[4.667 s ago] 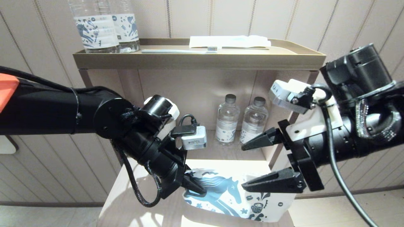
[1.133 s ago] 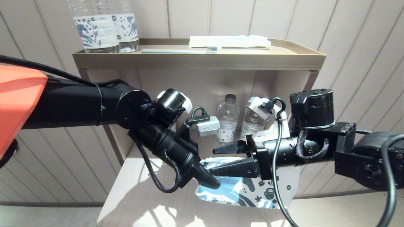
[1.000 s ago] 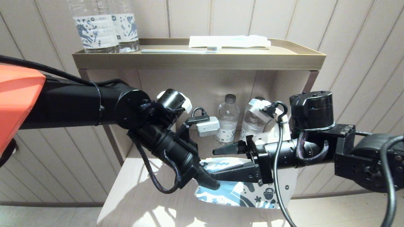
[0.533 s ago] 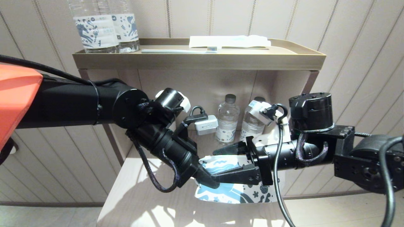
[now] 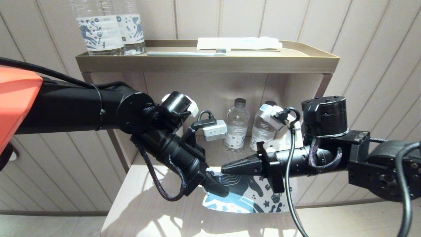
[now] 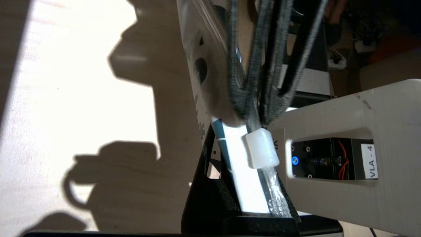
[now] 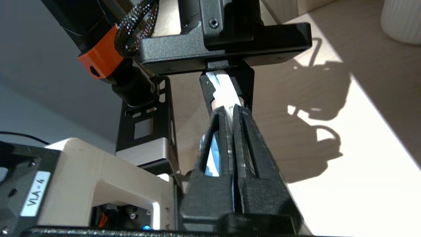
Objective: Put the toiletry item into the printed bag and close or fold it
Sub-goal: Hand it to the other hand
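Both grippers, left [image 5: 219, 191] and right [image 5: 227, 169], jaws clamped on bag [image 5: 250, 199] top; uneven pull could slip the thin plastic free.

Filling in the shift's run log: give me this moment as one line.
left pincer: shut on printed bag | right pincer: shut on printed bag's top edge | bag: held up over the shelf | toothbrush: on top tray

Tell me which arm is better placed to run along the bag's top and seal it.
The right, probably. Its gripper is shut on the bag's top edge beside the left gripper, which pins one end as an anchor.
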{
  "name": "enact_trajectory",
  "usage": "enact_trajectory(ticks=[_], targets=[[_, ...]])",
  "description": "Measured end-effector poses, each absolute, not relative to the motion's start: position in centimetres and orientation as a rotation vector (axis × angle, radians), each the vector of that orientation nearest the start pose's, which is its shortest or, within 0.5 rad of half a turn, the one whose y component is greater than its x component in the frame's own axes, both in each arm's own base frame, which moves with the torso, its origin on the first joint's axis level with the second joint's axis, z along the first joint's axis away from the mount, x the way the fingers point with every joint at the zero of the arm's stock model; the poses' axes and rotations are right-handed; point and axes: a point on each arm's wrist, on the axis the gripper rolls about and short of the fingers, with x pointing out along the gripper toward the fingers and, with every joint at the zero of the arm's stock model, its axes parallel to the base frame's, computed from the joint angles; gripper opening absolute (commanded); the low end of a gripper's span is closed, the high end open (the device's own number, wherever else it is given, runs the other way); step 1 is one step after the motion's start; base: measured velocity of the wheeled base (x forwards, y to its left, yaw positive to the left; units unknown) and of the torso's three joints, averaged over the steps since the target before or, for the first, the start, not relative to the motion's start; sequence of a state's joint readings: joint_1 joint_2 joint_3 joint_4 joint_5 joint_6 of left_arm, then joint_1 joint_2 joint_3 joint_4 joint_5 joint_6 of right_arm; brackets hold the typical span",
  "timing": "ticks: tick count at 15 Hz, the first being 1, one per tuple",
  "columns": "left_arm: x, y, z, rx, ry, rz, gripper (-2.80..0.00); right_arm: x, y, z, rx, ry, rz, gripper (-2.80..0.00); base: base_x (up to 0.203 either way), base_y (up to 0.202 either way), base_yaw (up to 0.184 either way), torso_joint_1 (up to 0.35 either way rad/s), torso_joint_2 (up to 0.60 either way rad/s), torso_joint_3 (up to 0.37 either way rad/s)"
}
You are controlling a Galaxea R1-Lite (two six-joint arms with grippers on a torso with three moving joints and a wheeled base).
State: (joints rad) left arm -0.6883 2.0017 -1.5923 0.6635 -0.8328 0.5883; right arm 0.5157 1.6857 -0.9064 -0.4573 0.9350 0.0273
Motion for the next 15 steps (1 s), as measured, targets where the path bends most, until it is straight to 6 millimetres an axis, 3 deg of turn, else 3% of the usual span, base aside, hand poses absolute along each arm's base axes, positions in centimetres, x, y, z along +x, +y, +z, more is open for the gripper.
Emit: enact_trajectory(ticks=[7, 15], targets=[[26.6, -24.1, 19.0, 0.339, 0.731, -1.652, -2.8, 25.2, 16.1, 19.9, 0.091, 0.359, 1.42, -2.8, 0.0, 0.0, 0.0, 0.0, 0.0, 0.0], [26.1, -23.6, 19.2, 0.341, 0.727, -1.648, -2.8, 26.2, 14.0, 21.0, 0.091, 0.314, 1.347, -2.8, 0.0, 0.0, 0.0, 0.0, 0.0, 0.0]])
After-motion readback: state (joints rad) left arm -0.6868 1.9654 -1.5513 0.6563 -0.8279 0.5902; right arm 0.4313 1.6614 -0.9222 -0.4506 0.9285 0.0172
